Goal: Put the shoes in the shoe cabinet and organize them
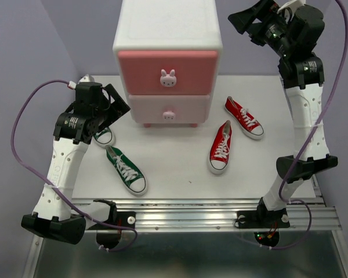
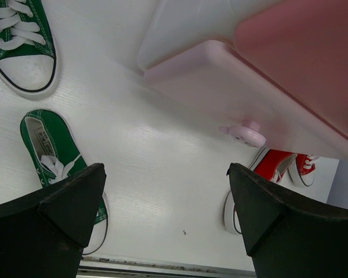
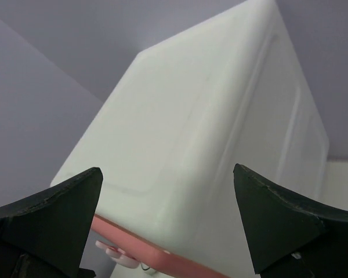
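The white shoe cabinet (image 1: 168,23) stands at the back centre. Its darker upper drawer (image 1: 168,63) and paler lower drawer (image 1: 188,107) both look shut. One green shoe (image 1: 126,169) lies front left. The other green shoe (image 1: 104,136) is partly hidden under my left arm. Two red shoes (image 1: 221,147) (image 1: 244,117) lie to the cabinet's right front. My left gripper (image 1: 117,104) is open and empty, left of the lower drawer; its wrist view shows the bunny knob (image 2: 246,134) and the green shoes (image 2: 52,162). My right gripper (image 1: 239,22) is open and empty, raised beside the cabinet's top (image 3: 209,133).
The white table (image 1: 174,174) ends at a metal rail (image 1: 209,217) in front. Purple walls close the back and both sides. The left arm's purple cable (image 1: 23,116) loops out on the left. The right arm stands along the table's right edge.
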`<state>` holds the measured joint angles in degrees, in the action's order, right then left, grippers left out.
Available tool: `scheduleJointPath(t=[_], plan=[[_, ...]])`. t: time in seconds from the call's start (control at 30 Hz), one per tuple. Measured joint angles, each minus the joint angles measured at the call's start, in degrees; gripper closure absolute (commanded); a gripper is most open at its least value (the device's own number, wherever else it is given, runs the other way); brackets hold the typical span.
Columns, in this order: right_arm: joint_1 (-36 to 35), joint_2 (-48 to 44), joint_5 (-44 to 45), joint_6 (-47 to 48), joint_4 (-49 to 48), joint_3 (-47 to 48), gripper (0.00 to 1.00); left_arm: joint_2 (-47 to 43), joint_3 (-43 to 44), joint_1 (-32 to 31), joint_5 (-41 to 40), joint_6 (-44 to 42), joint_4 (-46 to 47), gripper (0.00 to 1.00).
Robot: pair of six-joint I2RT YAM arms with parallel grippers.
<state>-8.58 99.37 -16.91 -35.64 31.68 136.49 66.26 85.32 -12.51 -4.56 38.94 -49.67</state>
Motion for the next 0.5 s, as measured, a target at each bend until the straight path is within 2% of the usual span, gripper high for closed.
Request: scheduleJointPath(t=[0.27, 0.5], plan=[[-10.62, 7.15, 0.63, -0.85, -10.99, 4.70, 0.00, 0.00, 0.70, -0.68, 0.00, 0.20, -1.95, 0.01], [-14.67, 11.15, 1.73, -0.66, -18.14, 7.13, 0.00, -0.04, 3.28, -2.38, -0.15, 0.61, -2.71, 0.01]])
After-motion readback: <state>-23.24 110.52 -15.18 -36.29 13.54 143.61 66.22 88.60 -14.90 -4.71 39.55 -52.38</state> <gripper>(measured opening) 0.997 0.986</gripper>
